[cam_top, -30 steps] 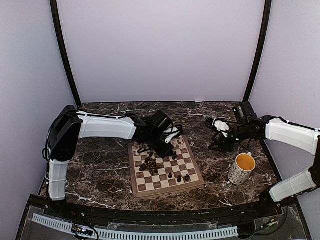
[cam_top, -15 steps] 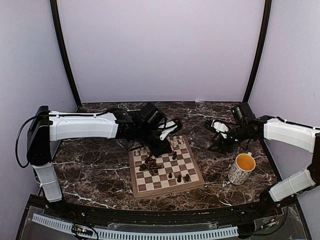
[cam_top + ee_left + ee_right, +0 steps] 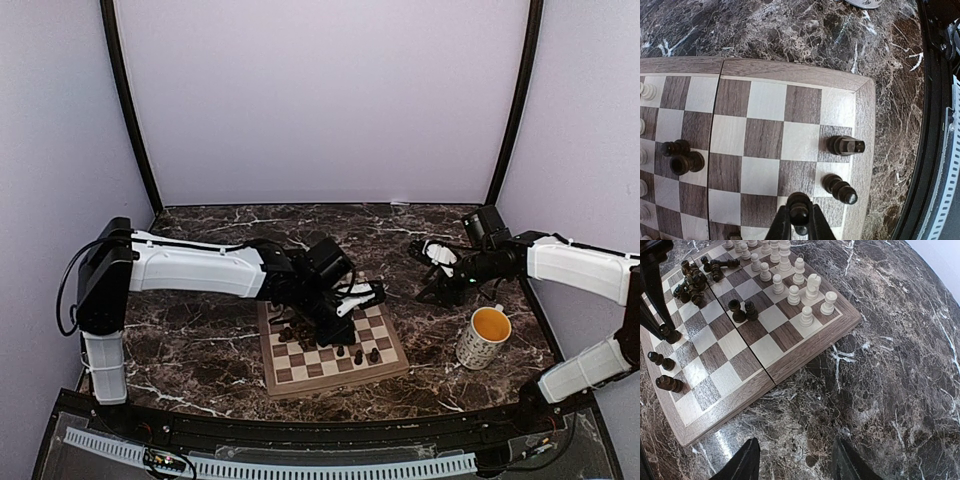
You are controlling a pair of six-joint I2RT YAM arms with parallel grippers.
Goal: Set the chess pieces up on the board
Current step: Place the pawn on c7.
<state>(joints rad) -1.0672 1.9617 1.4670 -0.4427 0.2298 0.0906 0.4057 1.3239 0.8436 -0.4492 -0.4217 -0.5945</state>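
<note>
Gripped between the narrow jaws of the left claw: one dark piece, over the board near its plain wood border; cannot tell whether touching the square or lifted a little. Just ahead of this claw and a bit to its right, two more dark pieces, each on an edge square and apart from each other. Further to the left of the claw, a pair of dark pieces touching each other. To the left of that pair in the top view, on the left half of the board, a small heap of dark pieces lying across one another, too tangled to count. Pale pieces standing in two rows at the far side from the left claw, about thirteen in the right wrist view. Right claw off the board, jaws well apart, holding nothing, above bare table just beside the board's corner. One speckled mug, yellow inside, near the right claw and toward the arm bases. Table of dark brown marble with white veins. Around it plain pale lilac walls and two black posts.
</note>
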